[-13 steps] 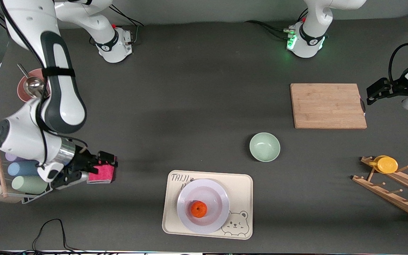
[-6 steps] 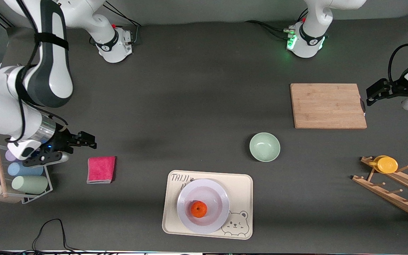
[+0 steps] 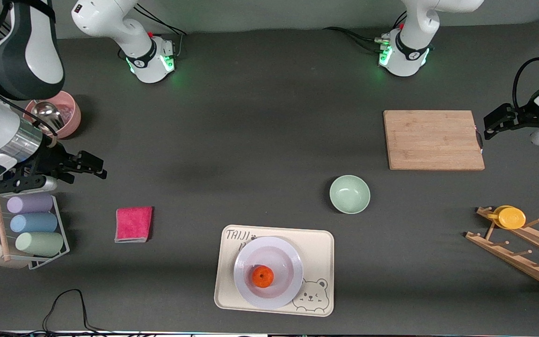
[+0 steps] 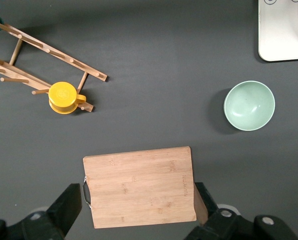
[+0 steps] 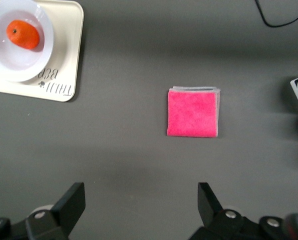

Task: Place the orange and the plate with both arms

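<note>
The orange lies on the pale lavender plate, which sits on the cream bear tray near the front edge. The right wrist view also shows the orange on the plate. My right gripper is open and empty, up over bare table at the right arm's end, apart from the plate; its own view shows only table between its fingers. My left gripper is open and empty at the end of the wooden cutting board, which fills the space between its fingers in its own view.
A pink cloth lies flat beside the tray, toward the right arm's end. A rack of pastel tubes and a pink bowl with a ladle stand there too. A green bowl and a wooden rack with a yellow cup are nearby.
My right gripper has moved away from high above the pink cloth and risen toward the pink bowl. The left arm, orange and plate have not moved.
</note>
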Controlling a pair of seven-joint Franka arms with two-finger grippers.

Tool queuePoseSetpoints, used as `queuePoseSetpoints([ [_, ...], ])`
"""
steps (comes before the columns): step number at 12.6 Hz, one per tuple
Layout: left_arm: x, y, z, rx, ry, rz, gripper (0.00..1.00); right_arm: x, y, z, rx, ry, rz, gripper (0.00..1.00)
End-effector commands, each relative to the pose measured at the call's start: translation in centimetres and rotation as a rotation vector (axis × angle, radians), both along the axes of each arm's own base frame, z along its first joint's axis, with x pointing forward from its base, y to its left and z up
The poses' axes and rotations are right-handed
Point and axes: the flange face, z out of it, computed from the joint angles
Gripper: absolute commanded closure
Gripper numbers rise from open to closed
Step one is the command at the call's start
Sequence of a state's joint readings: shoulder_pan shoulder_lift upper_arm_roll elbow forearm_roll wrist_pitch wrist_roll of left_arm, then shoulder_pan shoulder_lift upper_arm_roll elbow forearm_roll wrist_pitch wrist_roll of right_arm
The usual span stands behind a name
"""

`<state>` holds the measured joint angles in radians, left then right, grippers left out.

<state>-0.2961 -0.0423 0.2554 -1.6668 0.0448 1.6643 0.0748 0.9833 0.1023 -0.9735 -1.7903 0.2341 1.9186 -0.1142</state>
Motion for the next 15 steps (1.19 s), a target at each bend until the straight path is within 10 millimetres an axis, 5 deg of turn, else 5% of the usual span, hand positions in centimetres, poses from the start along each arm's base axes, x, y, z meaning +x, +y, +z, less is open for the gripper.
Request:
queuePoseSetpoints([
  [1, -0.6, -0.5, 0.3, 0.009, -0.021, -0.016, 0.00, -1.0, -0.4, 1.6, -0.039, -0.026, 0.015, 0.00],
  [7, 0.1, -2.2, -0.8, 0.015, -0.007, -0.022, 0.00, -0.9, -0.4, 3.3, -0.100, -0.018, 0.039, 0.00],
  [10, 0.7, -1.4, -0.4, -0.005, -0.040, -0.009, 0.00, -0.9, -0.9, 3.9, -0.155, 0.031, 0.039, 0.00],
  [15, -0.5, -0.7, 1.6, -0.017, -0.050, 0.008, 0.00, -1.2, -6.1, 4.8, -0.138, 0.051, -0.006, 0.00],
])
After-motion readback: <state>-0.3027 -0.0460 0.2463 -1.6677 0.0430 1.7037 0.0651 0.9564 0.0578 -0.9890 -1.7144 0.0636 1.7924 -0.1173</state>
